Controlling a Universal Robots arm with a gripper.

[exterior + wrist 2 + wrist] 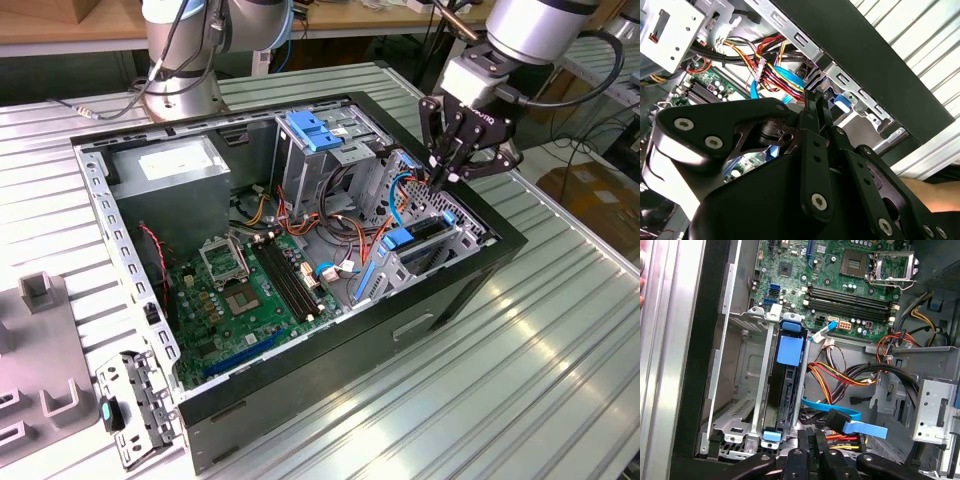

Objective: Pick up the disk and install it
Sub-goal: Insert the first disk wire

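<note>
The disk [785, 390] stands on edge in the metal drive cage [747, 390] at the front corner of the open computer case [480, 265], with blue plastic tabs at both of its ends. In the exterior view its dark top edge [425, 232] shows in the cage towards the right. My gripper [445, 180] hangs just above the cage's far end, fingers nearly shut with something thin between them. In both wrist views the closed fingertips [812, 436] [816, 97] point down beside the disk's end, close to the blue data cable [850, 422].
Bundles of red, yellow and black cables [850, 377] lie beside the cage. The motherboard [240, 290] covers the case floor, with a grey box with a white sticker [170, 170] and a blue ridged latch plate [318, 130] behind. Grey fixtures [40, 300] and a metal bracket [135, 410] lie outside.
</note>
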